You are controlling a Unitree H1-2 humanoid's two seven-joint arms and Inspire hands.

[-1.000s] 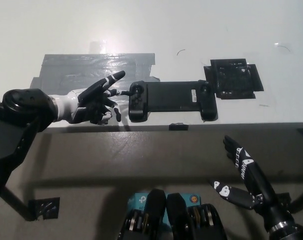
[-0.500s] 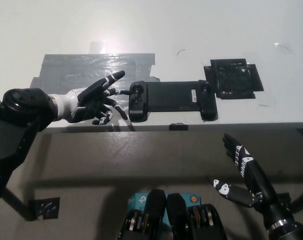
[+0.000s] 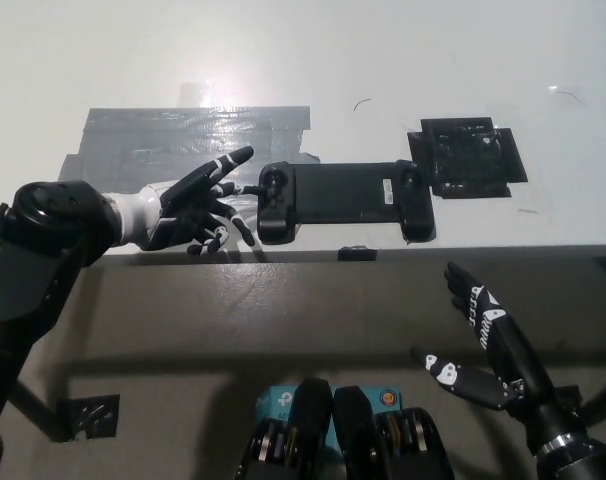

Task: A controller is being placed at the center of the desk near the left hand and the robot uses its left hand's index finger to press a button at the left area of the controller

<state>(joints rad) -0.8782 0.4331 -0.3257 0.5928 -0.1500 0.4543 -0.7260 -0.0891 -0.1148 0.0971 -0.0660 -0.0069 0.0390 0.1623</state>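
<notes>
A black controller (image 3: 343, 198) lies flat on the white desk (image 3: 383, 60), long side running left to right, near the desk's front edge. My left hand (image 3: 198, 205) hovers just left of it with its fingers spread. One fingertip reaches to the controller's left end, beside the round stick there; whether it touches is unclear. My right hand (image 3: 488, 345) rests open below the desk edge at the lower right, away from the controller.
A grey tape patch (image 3: 183, 135) covers the desk behind my left hand. A black square pad (image 3: 468, 157) lies right of the controller. A small black tab (image 3: 357, 253) sits on the desk's front edge. Below the edge is grey floor.
My left hand has shifted slightly right and lower, and its fingers have edged toward the controller's left end. The controller has not moved. My right hand has barely moved.
</notes>
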